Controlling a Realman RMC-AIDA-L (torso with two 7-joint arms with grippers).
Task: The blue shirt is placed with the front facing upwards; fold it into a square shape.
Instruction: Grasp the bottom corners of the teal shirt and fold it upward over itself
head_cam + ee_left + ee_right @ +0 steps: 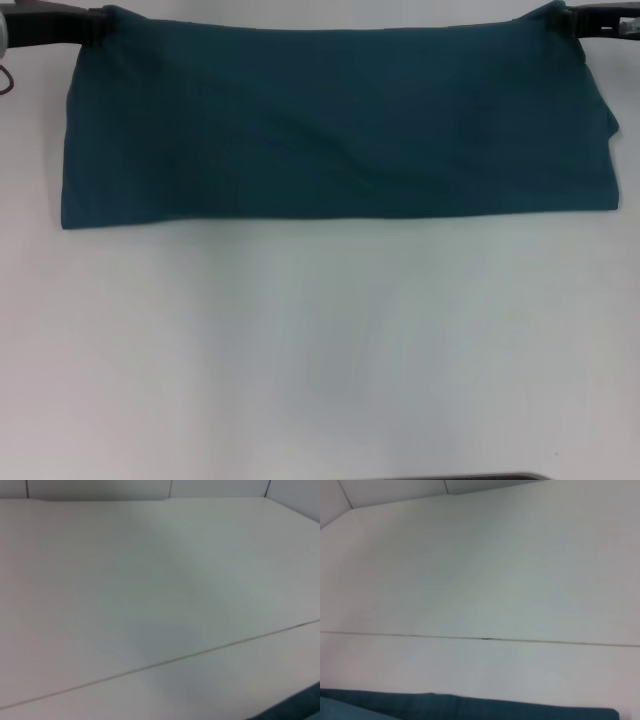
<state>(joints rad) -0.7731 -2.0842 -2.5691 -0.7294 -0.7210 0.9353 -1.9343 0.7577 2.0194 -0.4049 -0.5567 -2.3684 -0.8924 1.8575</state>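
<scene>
Teal cotton fills the upper half of my head view: the shirt lies as a wide band on the white table, its plain side up, no lettering showing. Its top edge runs along the top of the frame from corner to corner, and the lower edge is a straight fold line across the middle.

My left gripper sits at the upper left corner of the cloth, and my right gripper at the upper right corner. Both touch the fabric there and look pinched on it, and both claws are closed. The wrist views are little help: each shows mostly bare table, with only a strip of shirt at the lower edge and lower right corner.

I judge the cloth light, soft and limp. It will sag and drag between two holds, and a loose layer can slip out of a shallow pinch. The right end already bunches a little. Corners are the place to grip, taking all layers at once, with both arms moving evenly so the band stays taut.

No containers are in sight, so nothing is held in any.
</scene>
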